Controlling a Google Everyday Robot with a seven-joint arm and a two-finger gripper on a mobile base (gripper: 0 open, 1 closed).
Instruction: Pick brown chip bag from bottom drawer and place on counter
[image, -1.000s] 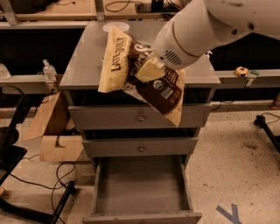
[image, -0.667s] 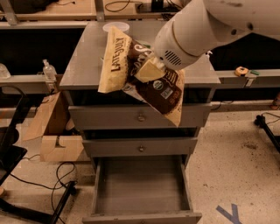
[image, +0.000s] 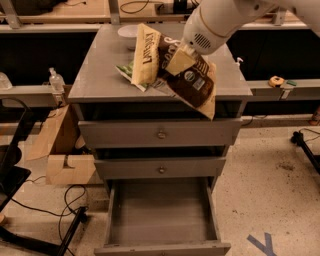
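Note:
My gripper (image: 179, 59) is shut on the brown chip bag (image: 196, 86) and holds it tilted in the air over the front part of the counter (image: 95, 75). The bag's cream-yellow end panel (image: 144, 54) points up and to the left, and its dark brown body hangs down past the counter's front edge on the right. The bottom drawer (image: 160, 215) is pulled open below, and nothing shows inside it. The white arm (image: 225, 20) comes in from the upper right.
A green chip bag (image: 128, 71) lies on the counter, partly under the held bag, and a white bowl (image: 127, 33) stands at the back. Two shut drawers with round knobs (image: 161, 134) sit above the open one. Cardboard boxes (image: 60, 150) and cables lie on the floor at left.
The gripper has carried the brown chip bag a little way back, further over the counter. The drawers have not moved.

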